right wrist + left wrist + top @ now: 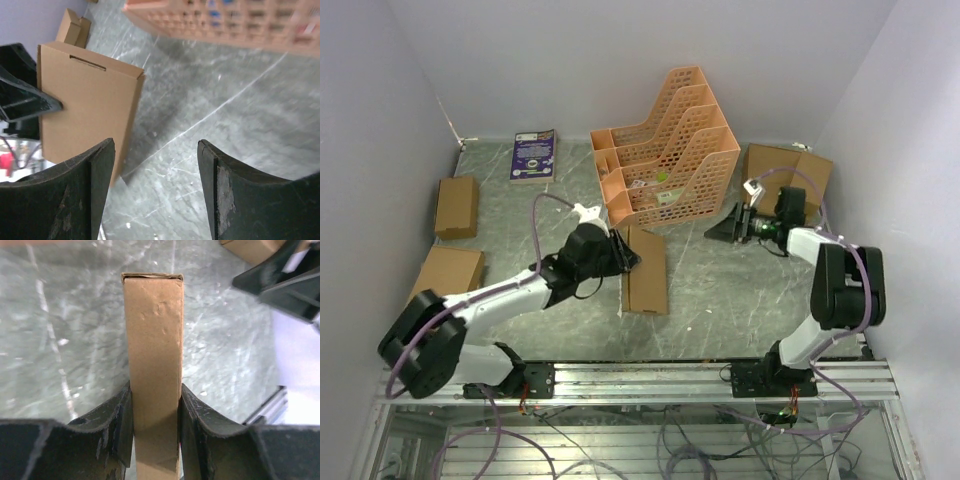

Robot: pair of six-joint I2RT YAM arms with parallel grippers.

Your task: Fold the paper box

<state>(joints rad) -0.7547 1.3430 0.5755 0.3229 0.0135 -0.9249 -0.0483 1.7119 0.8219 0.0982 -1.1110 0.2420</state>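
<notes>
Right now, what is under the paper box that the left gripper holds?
Only grey table shows around the paper box, clamped by the left gripper. The box itself covers its footprint, and no view shows whether its lower edge touches down.

Place: a robot test cell in a lab is shown.
Enclosure: the grey marbled table (720, 300) is shut in by plain pale walls (620, 50) on three sides.
Mounting: a left arm (490, 300) and a right arm (840, 285) are bolted to an aluminium rail (650, 375).
Wiring: loose cables (670, 440) are left exposed below the rail.
Props: a paper box (645, 270), spare cardboard boxes (456, 206), an orange file rack (665, 150) and a booklet (533, 155) are laid out.
</notes>
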